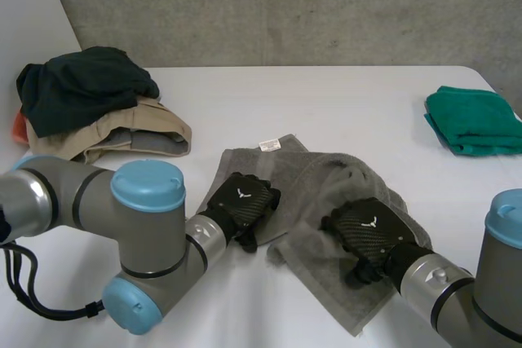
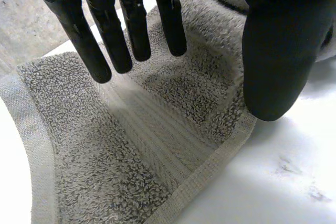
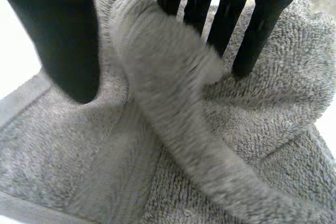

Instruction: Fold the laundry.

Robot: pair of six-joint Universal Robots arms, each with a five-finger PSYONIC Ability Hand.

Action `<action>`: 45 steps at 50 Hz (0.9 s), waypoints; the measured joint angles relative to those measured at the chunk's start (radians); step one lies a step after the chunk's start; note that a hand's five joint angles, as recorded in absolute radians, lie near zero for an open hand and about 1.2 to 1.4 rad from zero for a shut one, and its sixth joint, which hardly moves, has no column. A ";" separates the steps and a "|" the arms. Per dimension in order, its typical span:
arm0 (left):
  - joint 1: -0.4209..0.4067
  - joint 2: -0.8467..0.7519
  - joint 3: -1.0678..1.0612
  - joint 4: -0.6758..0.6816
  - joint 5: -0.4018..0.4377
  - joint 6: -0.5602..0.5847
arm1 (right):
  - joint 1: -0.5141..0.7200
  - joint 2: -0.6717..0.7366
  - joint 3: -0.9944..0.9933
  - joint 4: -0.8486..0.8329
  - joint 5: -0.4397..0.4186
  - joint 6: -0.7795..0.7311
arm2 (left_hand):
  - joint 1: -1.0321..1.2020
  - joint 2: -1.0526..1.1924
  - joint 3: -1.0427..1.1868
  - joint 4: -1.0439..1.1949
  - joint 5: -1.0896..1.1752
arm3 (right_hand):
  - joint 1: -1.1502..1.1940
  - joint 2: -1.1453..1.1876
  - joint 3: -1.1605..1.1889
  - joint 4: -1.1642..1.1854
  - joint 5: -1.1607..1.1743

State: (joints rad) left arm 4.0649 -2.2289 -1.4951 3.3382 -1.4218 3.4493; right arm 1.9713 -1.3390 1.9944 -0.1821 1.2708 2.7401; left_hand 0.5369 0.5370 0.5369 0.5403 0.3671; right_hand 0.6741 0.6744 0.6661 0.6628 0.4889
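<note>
Nearest, the grey towel (image 1: 314, 181) lies rumpled on the table (image 1: 326, 103), the left hand (image 1: 242, 199) spread flat on its left edge and the right hand (image 1: 371, 230) pressing straight fingers beside its raised ridge; it looks soft and limp, best pinched at hemmed corners, with the clothes pile (image 1: 98, 103) and green cloth (image 1: 473, 120) beyond it.

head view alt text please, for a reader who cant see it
Two black robot hands rest on a crumpled grey towel mid-table: the left hand at its left edge, the right hand on its bunched right part. A pile of unfolded clothes sits far left on the white table, a folded green cloth far right.
</note>
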 measured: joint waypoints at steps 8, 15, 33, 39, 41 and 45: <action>-0.019 -0.065 0.047 0.100 -0.138 0.009 | -0.017 -0.005 -0.010 -0.024 0.015 -0.002 | 0.515 0.504 0.492 0.493 0.482 | 0.444 0.503 0.509 0.527 0.495; -0.040 -0.080 0.067 0.245 -0.244 0.020 | -0.027 -0.116 -0.033 0.019 0.017 0.003 | 0.585 0.655 0.650 0.654 0.610 | 0.444 0.503 0.510 0.532 0.495; 0.019 0.266 -0.023 0.292 -0.275 0.125 | -0.303 -0.317 -0.402 0.361 -0.109 -0.067 | 0.586 0.655 0.651 0.657 0.610 | 0.444 0.503 0.513 0.534 0.495; 0.038 0.420 -0.073 0.286 -0.272 0.118 | -0.399 -0.175 -0.580 0.426 -0.168 -0.169 | 0.586 0.655 0.651 0.657 0.610 | 0.439 0.497 0.506 0.532 0.493; 0.036 0.435 -0.080 0.284 -0.271 0.117 | -0.404 -0.112 -0.626 0.416 -0.169 -0.191 | 0.586 0.655 0.651 0.657 0.610 | 0.298 0.320 0.331 0.344 0.325; 0.014 0.424 -0.086 0.281 -0.271 0.119 | -0.383 0.047 -0.716 0.347 -0.127 -0.227 | 0.586 0.655 0.651 0.657 0.610 | -0.320 -0.315 -0.289 -0.260 -0.292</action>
State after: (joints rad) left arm 4.0784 -1.8051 -1.5811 3.6191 -1.6933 3.5686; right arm 1.5880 -1.2918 1.2787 0.1653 1.1439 2.5132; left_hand 1.1226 1.1919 1.1878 1.1971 0.9774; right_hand 0.3543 0.3592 0.3770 0.4032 0.1968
